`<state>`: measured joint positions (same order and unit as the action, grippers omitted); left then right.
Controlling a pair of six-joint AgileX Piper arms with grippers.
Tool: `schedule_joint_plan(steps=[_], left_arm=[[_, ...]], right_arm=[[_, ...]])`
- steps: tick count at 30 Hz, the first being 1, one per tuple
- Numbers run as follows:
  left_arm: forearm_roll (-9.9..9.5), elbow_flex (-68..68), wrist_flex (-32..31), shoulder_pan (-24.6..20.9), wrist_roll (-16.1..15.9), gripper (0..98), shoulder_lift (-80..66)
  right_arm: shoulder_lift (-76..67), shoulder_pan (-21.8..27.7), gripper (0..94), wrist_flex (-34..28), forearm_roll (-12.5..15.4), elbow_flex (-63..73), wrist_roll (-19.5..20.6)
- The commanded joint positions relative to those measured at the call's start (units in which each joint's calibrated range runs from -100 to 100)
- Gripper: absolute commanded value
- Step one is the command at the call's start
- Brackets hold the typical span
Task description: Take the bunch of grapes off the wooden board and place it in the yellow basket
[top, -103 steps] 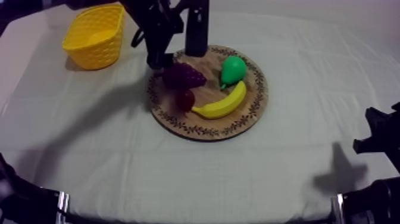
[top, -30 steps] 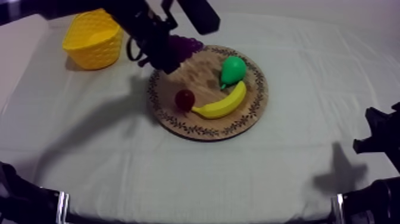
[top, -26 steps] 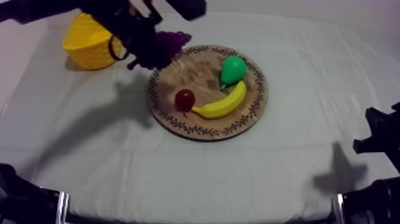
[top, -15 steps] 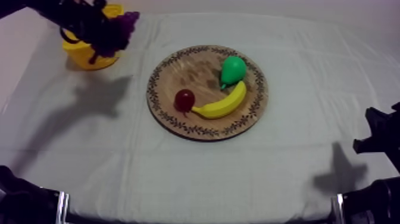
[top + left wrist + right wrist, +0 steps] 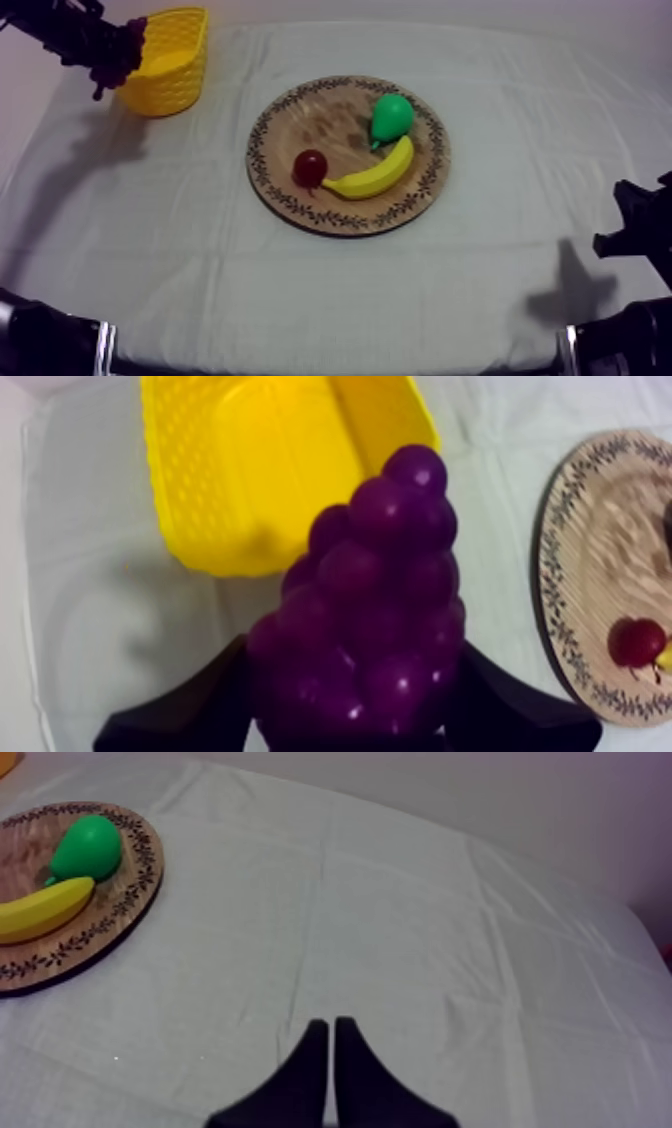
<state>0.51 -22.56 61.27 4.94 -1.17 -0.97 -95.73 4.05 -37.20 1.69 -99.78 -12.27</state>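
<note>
My left gripper (image 5: 115, 55) hangs in the air at the table's far left, shut on the purple bunch of grapes (image 5: 131, 38). It is just off the left rim of the yellow basket (image 5: 170, 60). In the left wrist view the grapes (image 5: 372, 596) sit between my black fingers (image 5: 190, 711), above the cloth next to the basket (image 5: 260, 466). The round wooden board (image 5: 345, 215) lies mid-table. My right gripper (image 5: 325, 1052) is shut on nothing, well above the cloth at the right (image 5: 635, 235).
On the board lie a green pear (image 5: 392, 116), a banana (image 5: 372, 178) and a small red fruit (image 5: 310, 167). The right wrist view has the pear (image 5: 88, 847) and banana (image 5: 40, 910) on the board (image 5: 125, 897) off to one side. Bare cloth surrounds the board.
My left arm lifted the grapes off the board and carried them left, past the basket's front to its left rim. The right arm has not moved.
</note>
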Motion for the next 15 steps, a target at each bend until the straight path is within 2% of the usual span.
schedule_joint_plan(steps=[1,15], left_arm=[[-0.07,3.65,0.43,-0.21,0.01,44.6,3.03],[-1.44,27.90,1.83,0.82,0.91,44.3,24.67]], right_arm=[[-0.02,0.01,0.5,0.03,-0.01,0.01,-0.01],[-0.02,0.01,0.5,0.03,-0.01,0.01,-0.01]])
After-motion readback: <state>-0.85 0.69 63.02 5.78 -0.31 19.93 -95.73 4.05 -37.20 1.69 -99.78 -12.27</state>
